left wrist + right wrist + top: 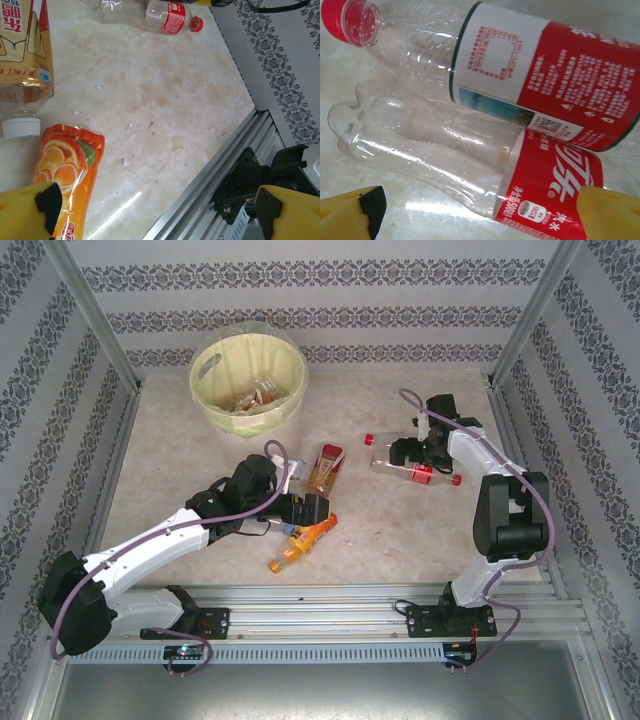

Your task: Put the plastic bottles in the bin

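While stretched forward, the left tool (314,508) and right tool (400,452) gape over bottles (418,474).

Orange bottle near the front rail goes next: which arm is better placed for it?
Left. The left gripper sits open right beside the orange bottle, which shows close under it in the left wrist view. The right gripper is farther off, open over the two red-labelled bottles.
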Controlling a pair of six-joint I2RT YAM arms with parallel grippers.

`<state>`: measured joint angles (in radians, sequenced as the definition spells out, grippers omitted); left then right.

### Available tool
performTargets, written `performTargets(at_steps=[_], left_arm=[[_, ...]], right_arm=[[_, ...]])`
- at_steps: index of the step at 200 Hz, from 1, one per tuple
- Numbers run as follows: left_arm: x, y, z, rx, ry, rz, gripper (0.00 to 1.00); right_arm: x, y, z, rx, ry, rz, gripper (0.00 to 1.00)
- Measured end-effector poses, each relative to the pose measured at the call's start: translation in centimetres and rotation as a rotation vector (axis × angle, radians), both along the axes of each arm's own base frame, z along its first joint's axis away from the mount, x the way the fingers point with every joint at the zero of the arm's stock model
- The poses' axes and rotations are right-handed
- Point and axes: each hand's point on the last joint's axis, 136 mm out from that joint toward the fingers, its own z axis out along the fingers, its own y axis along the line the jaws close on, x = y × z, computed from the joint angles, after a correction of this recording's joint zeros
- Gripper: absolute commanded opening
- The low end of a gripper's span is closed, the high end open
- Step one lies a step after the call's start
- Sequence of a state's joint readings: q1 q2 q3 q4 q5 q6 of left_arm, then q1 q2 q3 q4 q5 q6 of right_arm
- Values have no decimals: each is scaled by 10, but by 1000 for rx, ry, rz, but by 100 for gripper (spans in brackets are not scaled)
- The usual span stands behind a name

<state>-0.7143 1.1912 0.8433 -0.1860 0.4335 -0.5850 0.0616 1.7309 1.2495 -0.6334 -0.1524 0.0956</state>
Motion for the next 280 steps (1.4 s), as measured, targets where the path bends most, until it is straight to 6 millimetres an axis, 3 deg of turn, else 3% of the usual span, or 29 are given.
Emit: performTargets(at_steps=[95, 113, 157, 227, 280], left_arm=[[-2, 1, 9, -16, -19, -1, 100], [-2, 2, 9, -16, -20, 0, 100], [-2, 3, 8, -11, -19, 4, 100], [1, 1, -2, 12, 2, 9, 100], [3, -1, -5, 18, 10, 9, 100]], right_arm=[[-15, 21, -8, -123, 34, 109, 95], [-16, 22, -7, -119, 32, 112, 89], [-17, 22, 5, -102, 8, 90, 91], [18, -7, 40, 26, -58, -241, 97], [26, -16, 29, 156, -2, -516, 98]])
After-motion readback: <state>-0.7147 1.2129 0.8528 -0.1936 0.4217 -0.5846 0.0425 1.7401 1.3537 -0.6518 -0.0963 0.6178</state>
